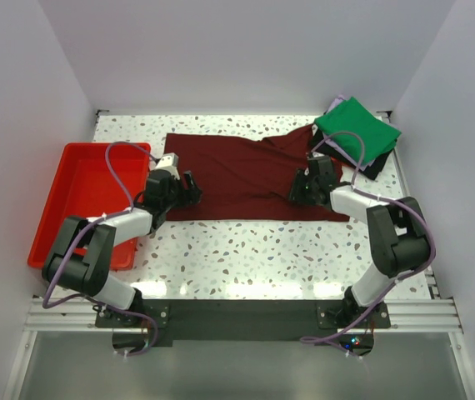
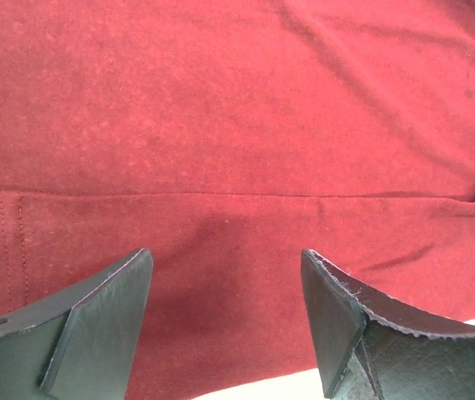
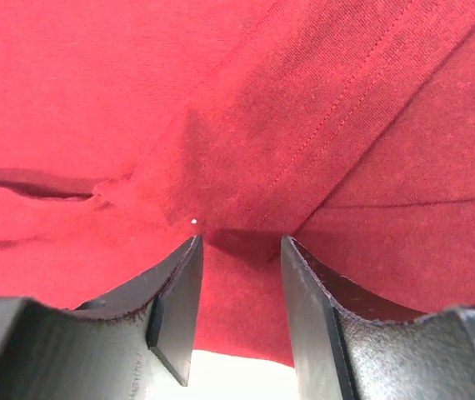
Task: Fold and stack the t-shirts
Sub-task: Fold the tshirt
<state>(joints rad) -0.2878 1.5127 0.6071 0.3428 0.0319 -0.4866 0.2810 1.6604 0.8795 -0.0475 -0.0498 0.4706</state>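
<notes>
A large dark maroon t-shirt (image 1: 246,171) lies spread flat across the middle of the table. My left gripper (image 1: 186,190) is over its left edge, open wide with both fingers a little above the cloth (image 2: 221,125) and nothing pinched between them (image 2: 225,254). At the shirt's right part, by a sleeve seam (image 3: 321,125), my right gripper (image 1: 304,187) stands low with its jaws narrowed but still apart (image 3: 239,237). A ridge of maroon cloth lies between them. A folded bright green t-shirt (image 1: 358,129) rests on a black one (image 1: 379,165) at the back right.
A red plastic tray (image 1: 79,187) sits at the left, partly off the table's edge. White walls close in the back and both sides. Bare speckled tabletop (image 1: 254,250) runs between the maroon shirt and the arm bases.
</notes>
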